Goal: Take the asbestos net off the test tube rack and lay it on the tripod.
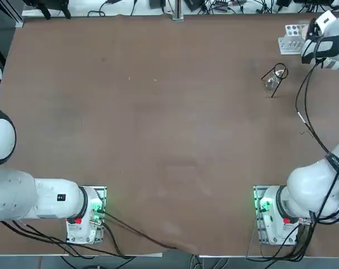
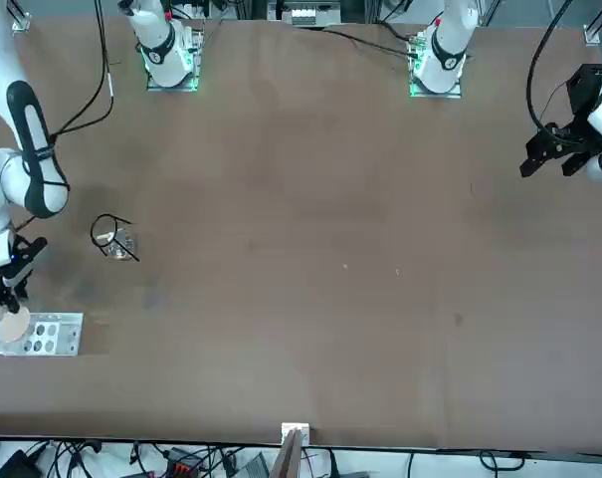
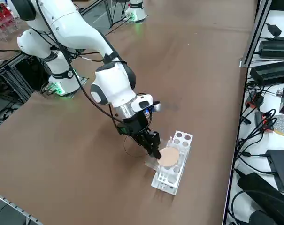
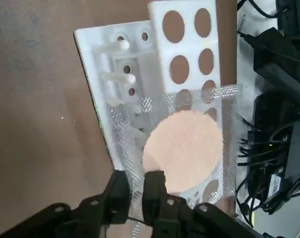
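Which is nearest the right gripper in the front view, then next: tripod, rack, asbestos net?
From the right gripper:
1. Asbestos net: right at the fingers, on the rack.
2. Test tube rack: beneath the net, extending toward picture right.
3. Tripod: off toward picture right, standing apart.

I'm running top view from overhead, looking down on table [image 1: 158, 140], rack [image 1: 291, 45] included. Front view's facing arm bases [image 2: 435, 75] from beyond rack, sharing tabletop with top view. Right side view's peering diagonally down, nearer rack. Wrist view's looking past right gripper [image 4: 136, 181] over rack, closest; all four sharing rack.
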Controlling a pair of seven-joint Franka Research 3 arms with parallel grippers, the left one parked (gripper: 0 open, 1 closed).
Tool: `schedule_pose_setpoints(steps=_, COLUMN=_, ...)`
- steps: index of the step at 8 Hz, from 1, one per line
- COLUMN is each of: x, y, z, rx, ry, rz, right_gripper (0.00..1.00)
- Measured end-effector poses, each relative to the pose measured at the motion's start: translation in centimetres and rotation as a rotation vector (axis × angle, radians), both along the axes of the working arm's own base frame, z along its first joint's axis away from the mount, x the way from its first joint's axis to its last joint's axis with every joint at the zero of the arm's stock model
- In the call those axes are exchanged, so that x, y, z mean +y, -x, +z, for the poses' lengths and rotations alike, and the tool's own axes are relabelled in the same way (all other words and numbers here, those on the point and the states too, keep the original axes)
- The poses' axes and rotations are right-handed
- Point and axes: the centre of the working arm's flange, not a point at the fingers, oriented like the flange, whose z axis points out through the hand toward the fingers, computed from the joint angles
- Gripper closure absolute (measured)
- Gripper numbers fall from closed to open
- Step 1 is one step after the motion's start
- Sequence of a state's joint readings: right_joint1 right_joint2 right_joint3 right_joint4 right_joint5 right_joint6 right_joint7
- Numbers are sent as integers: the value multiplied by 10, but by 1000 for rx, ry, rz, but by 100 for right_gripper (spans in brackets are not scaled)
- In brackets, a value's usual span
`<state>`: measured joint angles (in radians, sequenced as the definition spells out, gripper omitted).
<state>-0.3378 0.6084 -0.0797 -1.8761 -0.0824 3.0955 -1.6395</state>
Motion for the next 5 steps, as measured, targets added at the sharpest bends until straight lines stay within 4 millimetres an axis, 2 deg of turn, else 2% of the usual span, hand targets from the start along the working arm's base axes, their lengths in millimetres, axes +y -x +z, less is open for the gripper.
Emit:
schedule_pose_setpoints(steps=2, x=-1, y=-3, z=11, rx=-18, ry=7, rz=1, right_gripper=98)
schedule_pose_setpoints(steps=3, x=-2, y=-5, z=21, rx=-21, ry=10, rz=2, right_gripper=98)
schedule_pose_setpoints(steps=4, x=-4, y=-9, z=36, rx=-2, ry=9, rz=3, right_gripper=98)
schedule_pose_setpoints(steps=5, x=-7, y=-14, z=60, rx=29, ry=1, rz=-3, right_gripper=98)
